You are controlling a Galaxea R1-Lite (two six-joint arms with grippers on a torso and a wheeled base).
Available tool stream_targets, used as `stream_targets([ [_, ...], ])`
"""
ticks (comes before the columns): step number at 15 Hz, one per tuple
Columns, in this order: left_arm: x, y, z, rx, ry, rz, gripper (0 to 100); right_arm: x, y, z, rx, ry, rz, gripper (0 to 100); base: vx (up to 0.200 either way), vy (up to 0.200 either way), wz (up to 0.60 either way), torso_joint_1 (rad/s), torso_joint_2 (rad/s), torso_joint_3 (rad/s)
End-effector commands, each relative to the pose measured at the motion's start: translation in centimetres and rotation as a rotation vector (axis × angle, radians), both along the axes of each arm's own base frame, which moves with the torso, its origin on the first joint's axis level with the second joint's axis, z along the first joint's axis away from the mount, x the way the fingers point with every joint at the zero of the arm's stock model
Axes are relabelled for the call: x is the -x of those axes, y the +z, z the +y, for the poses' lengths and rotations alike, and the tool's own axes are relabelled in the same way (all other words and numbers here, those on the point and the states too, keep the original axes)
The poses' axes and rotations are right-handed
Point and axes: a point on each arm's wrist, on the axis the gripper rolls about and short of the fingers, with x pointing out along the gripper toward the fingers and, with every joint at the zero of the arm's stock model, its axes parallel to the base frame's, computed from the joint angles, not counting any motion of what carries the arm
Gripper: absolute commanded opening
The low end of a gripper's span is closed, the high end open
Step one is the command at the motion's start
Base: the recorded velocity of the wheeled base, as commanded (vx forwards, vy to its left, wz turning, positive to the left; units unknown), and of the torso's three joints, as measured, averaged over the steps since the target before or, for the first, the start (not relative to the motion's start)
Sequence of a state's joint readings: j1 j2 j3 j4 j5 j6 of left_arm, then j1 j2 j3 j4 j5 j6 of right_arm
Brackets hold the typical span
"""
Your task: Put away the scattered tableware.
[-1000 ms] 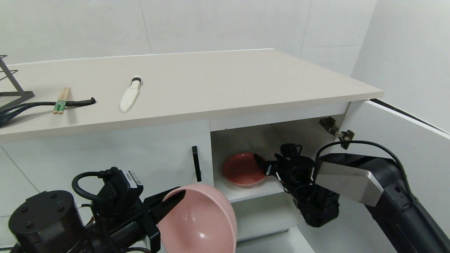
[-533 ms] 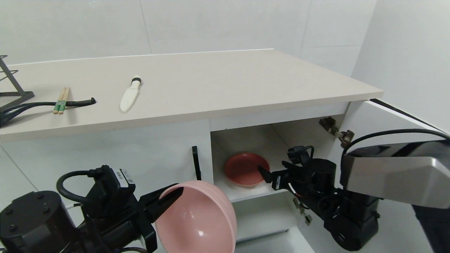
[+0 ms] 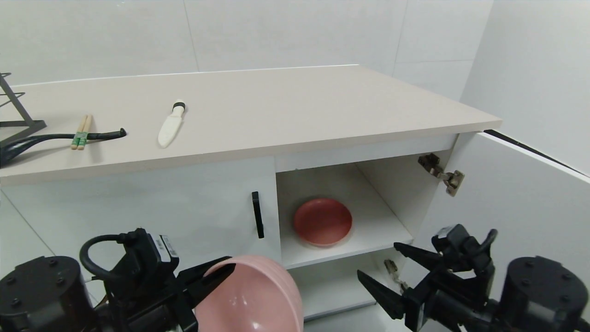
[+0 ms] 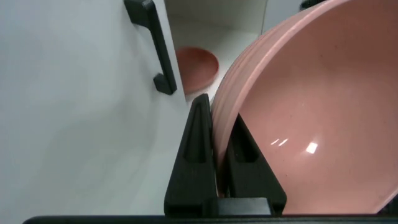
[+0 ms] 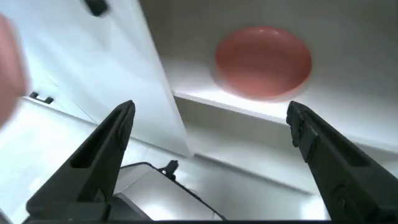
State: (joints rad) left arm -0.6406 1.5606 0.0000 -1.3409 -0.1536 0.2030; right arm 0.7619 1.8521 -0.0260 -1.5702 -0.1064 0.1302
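The left gripper (image 3: 224, 271) pinches the pink bowl (image 3: 253, 299) by its rim, low before the open cabinet (image 3: 392, 184); the right gripper (image 3: 378, 261) hangs open, empty. Such a thin hold could slip, or the bowl might knock the red plate (image 3: 322, 221) on the shelf (image 3: 374, 222).

A beige bench (image 3: 286, 101) tops a white cabinet (image 3: 368, 150). The left door (image 3: 138, 207) is shut and has a black handle (image 3: 257, 215). The right door (image 3: 507, 184) is swung open, its hinge (image 3: 441, 174) showing. A black rack (image 3: 23, 124) stands at the bench's left end.

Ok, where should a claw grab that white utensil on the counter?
Probably grip the white utensil at its slim black-banded handle end, from straight above, right claw across it: it lies flat on the countertop, and that end is narrower than the blade.
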Motion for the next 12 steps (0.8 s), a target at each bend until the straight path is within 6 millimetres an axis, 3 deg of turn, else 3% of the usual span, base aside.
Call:
stream_targets([
  [1, 0.7, 0.2, 0.4, -0.082, -0.027, -0.057, 0, 1.5, 2.8, -1.2, -0.018, 0.006, -0.149, 100, 0.000, 0.000, 0.00, 0.000, 0.00, 0.000],
  [4, 0.3, 0.3, -0.7, -0.103, -0.076, -0.104, 0, 2.0, 4.0, -1.7, -0.024, 0.012, -0.226, 100, 0.000, 0.000, 0.00, 0.000, 0.00, 0.000],
  [9, -0.9, -0.3, -2.1, -0.107, -0.097, -0.173, 0, 2.0, 4.1, -1.6, -0.029, 0.015, -0.229, 100, 0.000, 0.000, 0.00, 0.000, 0.00, 0.000],
  [12, -2.7, -1.6, -5.0, -0.131, -0.151, -0.229, 0, 1.9, 4.0, -1.7, -0.023, 0.012, -0.223, 100, 0.000, 0.000, 0.00, 0.000, 0.00, 0.000],
])
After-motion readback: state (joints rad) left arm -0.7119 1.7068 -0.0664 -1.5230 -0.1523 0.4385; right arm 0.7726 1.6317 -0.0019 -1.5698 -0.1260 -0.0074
